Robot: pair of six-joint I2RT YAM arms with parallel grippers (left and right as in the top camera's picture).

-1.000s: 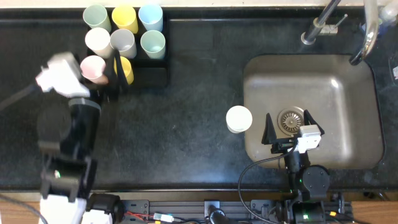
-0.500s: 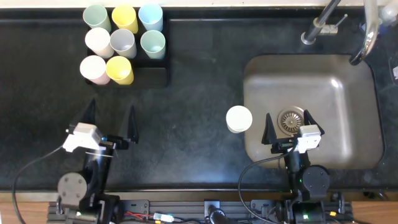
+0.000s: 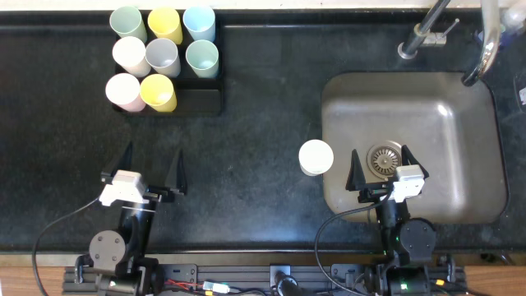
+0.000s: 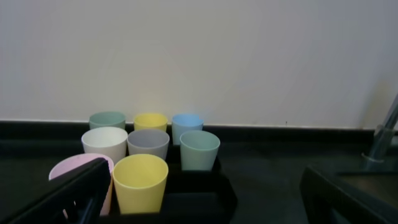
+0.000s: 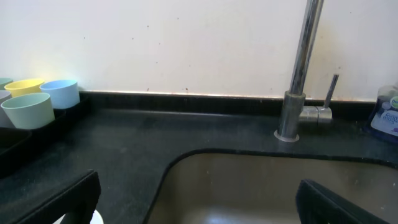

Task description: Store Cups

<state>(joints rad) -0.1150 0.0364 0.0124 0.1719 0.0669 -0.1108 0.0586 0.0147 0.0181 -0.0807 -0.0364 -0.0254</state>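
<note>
Two pairs of jaws gape wide, empty: the right gripper [image 3: 381,161] at the sink's [image 3: 460,107] near left corner, the left gripper [image 3: 151,162] well left of it. A white cup [image 3: 316,156] stands just left of the sink. Farther back-left, eight cups [image 3: 162,56] stand in a tray [image 3: 205,100], its front right spot still empty.

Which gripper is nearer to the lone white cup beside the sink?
The right. The right gripper sits close beside the white cup, on its sink side. The left gripper is far off across the counter, in front of the tray of cups.
</note>
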